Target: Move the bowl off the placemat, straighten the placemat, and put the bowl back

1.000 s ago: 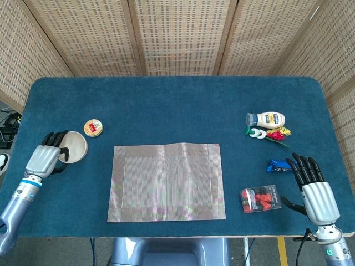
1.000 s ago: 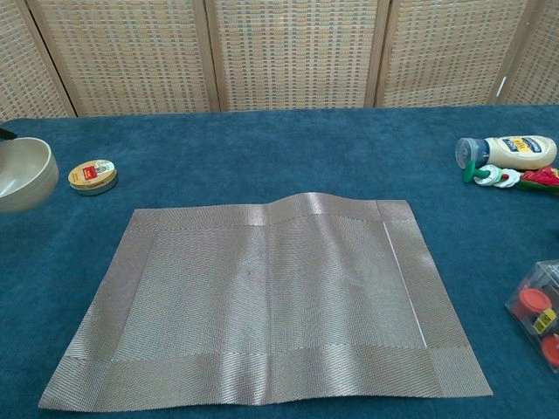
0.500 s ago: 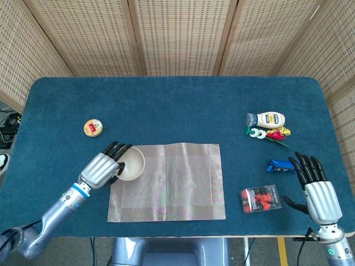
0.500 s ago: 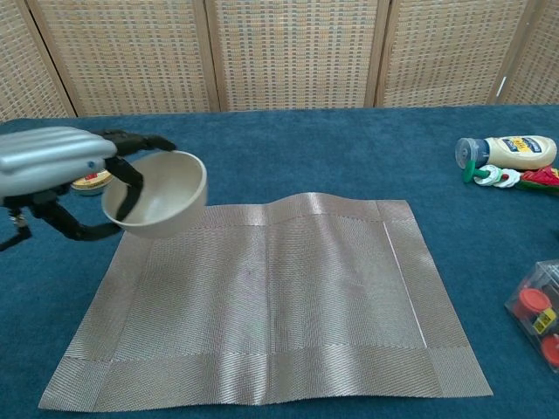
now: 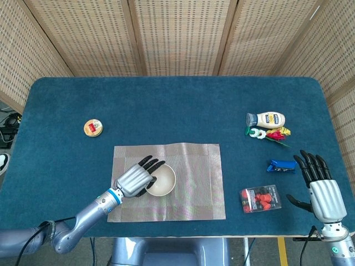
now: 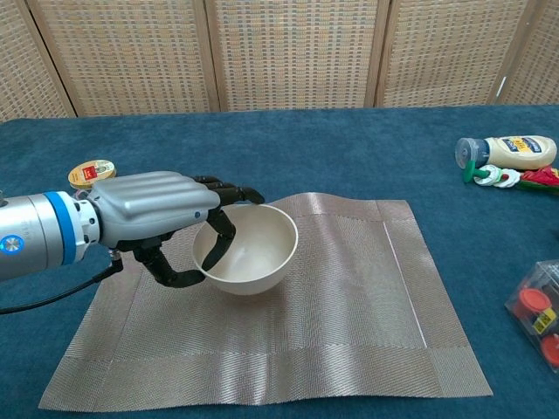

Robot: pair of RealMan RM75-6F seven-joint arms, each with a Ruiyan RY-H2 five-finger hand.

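The left hand point(image 6: 162, 214) grasps the bowl point(image 6: 247, 248) by its near rim, fingers hooked inside and thumb under the wall, holding it over the placemat point(image 6: 349, 288) (whether it touches down I cannot tell). The bowl looks light, rigid and smooth, so a rim pinch suits it, though it could slip. The right hand point(image 5: 323, 191) rests released, fingers spread, well apart.

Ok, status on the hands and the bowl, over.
Left hand grips the beige bowl by its rim, over the woven grey placemat. Right hand open, off the mat. Nothing in the way.
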